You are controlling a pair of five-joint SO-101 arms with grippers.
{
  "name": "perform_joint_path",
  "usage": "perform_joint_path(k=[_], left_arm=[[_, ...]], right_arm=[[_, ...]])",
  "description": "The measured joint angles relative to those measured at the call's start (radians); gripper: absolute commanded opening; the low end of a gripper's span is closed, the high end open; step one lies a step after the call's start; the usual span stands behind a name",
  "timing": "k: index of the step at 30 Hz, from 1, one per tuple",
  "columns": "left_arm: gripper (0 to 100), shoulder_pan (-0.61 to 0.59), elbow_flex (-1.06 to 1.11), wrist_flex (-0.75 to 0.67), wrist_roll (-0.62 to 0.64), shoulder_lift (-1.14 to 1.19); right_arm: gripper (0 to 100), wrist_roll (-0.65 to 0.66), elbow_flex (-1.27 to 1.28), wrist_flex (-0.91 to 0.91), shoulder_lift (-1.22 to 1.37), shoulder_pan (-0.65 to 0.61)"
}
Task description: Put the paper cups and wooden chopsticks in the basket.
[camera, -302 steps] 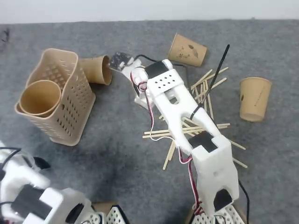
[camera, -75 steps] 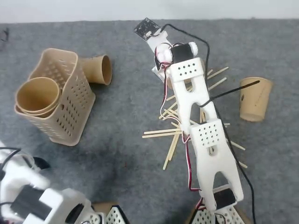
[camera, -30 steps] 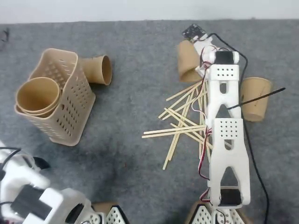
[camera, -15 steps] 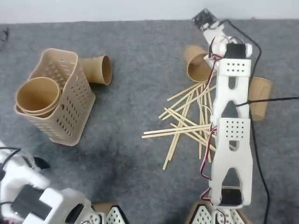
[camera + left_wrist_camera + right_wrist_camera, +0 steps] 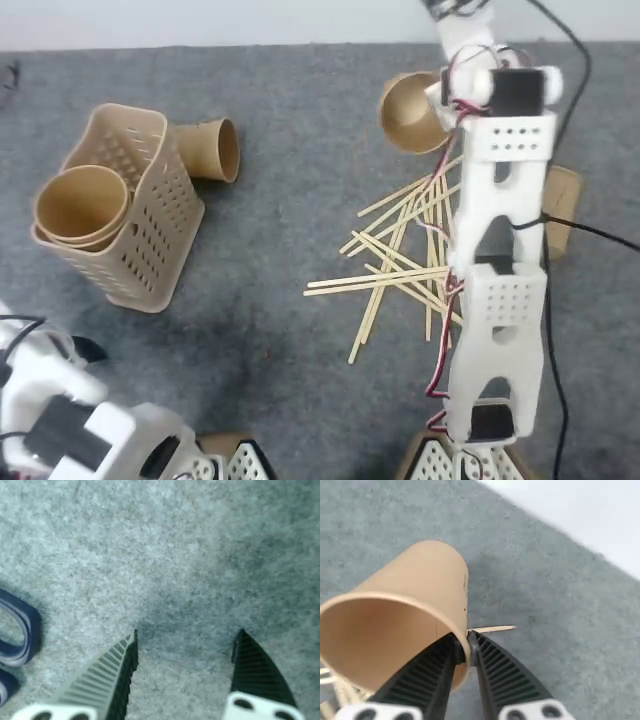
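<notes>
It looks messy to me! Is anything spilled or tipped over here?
Yes. The wooden chopsticks lie scattered in a crisscross heap on the grey mat, and one paper cup lies on its side beside the basket, not in it. The right gripper pinches another cup by its rim.

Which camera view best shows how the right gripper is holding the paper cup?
The right wrist view: the right gripper pinches the paper cup by its wall at the rim. The high view shows the cup's open mouth beside the arm. The left wrist view faces the grey mat.
</notes>
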Motion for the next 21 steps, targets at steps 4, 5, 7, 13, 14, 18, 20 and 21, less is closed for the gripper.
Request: perform_joint_path(k=[4, 5, 7, 13, 14, 18, 20, 21], left_arm=[[30, 0.000, 0.000, 0.000, 0.000, 0.000], [30, 0.000, 0.000, 0.000, 0.000, 0.000], [30, 0.000, 0.000, 0.000, 0.000, 0.000], [30, 0.000, 0.000, 0.000, 0.000, 0.000], [30, 0.000, 0.000, 0.000, 0.000, 0.000], [30, 0.000, 0.000, 0.000, 0.000, 0.000], [30, 0.000, 0.000, 0.000, 0.000, 0.000], [30, 0.000, 0.002, 0.000, 0.000, 0.000]], right_arm=[[0.8, -0.029, 0.201, 0.000, -0.115, -0.107], [0.8, -0.041, 0.242, 0.000, -0.155, -0.135], [0.7, -0.061, 0.311, 0.000, -0.253, -0.192], [0.7, -0.087, 0.494, 0.000, -0.583, -0.396], [0.7, -0.089, 0.520, 0.000, -0.624, -0.430], [0.7, -0.089, 0.549, 0.000, -0.732, -0.583], [0.7, -0.089, 0.549, -0.005, -0.775, -0.672], [0.7, -0.089, 0.549, -0.012, -0.795, -0.715]])
